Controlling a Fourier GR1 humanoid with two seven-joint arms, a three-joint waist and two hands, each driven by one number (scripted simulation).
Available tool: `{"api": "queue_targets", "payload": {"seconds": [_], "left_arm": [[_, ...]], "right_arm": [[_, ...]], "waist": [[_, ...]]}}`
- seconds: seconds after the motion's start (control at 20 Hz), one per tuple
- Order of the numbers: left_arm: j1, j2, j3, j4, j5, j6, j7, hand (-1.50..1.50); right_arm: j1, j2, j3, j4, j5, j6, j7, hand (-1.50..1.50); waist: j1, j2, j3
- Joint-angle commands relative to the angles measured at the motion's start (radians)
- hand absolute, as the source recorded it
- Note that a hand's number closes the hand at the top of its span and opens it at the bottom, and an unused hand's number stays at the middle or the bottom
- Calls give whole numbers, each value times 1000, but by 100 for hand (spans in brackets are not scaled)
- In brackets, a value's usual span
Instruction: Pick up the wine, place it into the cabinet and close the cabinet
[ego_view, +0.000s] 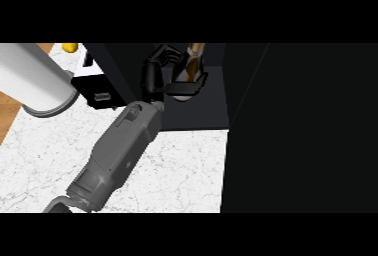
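Observation:
Only one forearm shows, coming in from the lower left; I read it as my left. My left hand (164, 70) is at the top middle, curled round the wine bottle (195, 61), a brown bottle with a pale base. The bottle is tilted and held just inside the black cabinet (199, 116), over its dark floor. Fingers wrap it from above and the thumb from below, so much of it is hidden. I cannot tell whether its base touches the cabinet floor. The cabinet's black door (303, 130) stands open, filling the right side. My right hand does not show.
A big white cylinder (33, 75) stands at the top left on the marble counter (177, 170). Beside it sits a black-and-white appliance (97, 87), with a small yellow thing (69, 47) behind. A wooden strip (7, 112) runs along the far left.

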Motion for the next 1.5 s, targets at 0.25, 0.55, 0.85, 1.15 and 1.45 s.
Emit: {"api": "queue_targets", "payload": {"seconds": [0.25, 0.55, 0.85, 1.15, 1.45], "left_arm": [[-94, -9, 88, 205, 18, 1, -155, 150], [-155, -6, 162, 285, 80, -40, -151, 150], [-169, -9, 200, 316, 152, -88, -162, 150], [-196, 35, 220, 360, 145, -131, -149, 150], [-202, 25, 207, 424, 120, -104, -205, 150]], "right_arm": [[21, -2, -32, -100, -108, 4, 18, -150], [28, 28, 26, -79, -47, 8, -19, -150], [-3, 3, -9, -65, -98, 10, 13, -150], [20, 15, 42, -82, -57, 10, 23, -150], [9, 36, 81, -43, -10, 12, -22, -150]], "waist": [[-12, 6, 0], [-23, 11, 0], [-27, 10, 0], [-22, 11, 0], [-38, 20, 0]]}}
